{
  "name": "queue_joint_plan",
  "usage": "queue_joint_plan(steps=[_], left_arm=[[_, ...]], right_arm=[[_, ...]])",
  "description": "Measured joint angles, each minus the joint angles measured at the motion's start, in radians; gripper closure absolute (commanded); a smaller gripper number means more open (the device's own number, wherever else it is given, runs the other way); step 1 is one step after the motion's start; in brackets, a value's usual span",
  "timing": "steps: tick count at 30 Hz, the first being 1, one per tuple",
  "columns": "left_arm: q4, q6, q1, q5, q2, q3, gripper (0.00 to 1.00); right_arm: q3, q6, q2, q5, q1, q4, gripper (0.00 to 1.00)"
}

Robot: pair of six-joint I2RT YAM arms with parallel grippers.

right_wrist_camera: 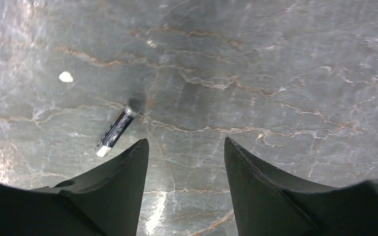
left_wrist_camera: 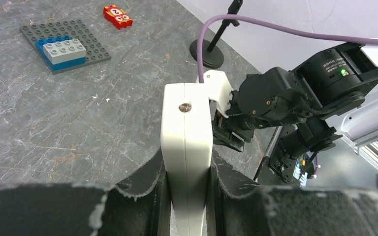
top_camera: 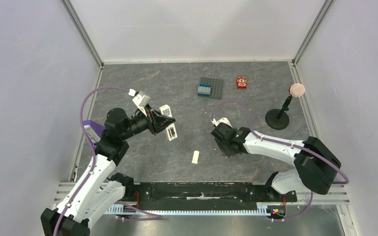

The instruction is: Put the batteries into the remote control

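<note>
The left gripper (left_wrist_camera: 187, 169) pinched the remote control (left_wrist_camera: 186, 118) and held it up off the table (top_camera: 128, 88). The right gripper (right_wrist_camera: 186, 162) hung low, its jaws spread with nothing in them. One battery (right_wrist_camera: 115, 129) lay on the table just outside one finger. I think the gripper should slide over, straddle the battery, then squeeze softly.

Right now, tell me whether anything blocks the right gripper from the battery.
Nothing visible does. The battery lies on the table, just off to the left of the open right gripper in its wrist view, with only tabletop between them.
</note>
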Motion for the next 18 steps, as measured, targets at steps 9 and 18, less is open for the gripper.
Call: queue_joint_plan(steps=[9,18], left_arm=[[-0.006,0.001,0.0,-0.002,-0.003,0.0,0.98],[-0.014,0.002,0.0,-0.012,-0.003,0.0,0.98]], right_arm=[[0.0,-0.041,0.02,-0.15,0.019,0.019,0.38],[0.0,-0.014,0.061,-0.164,0.019,0.098,0.38]])
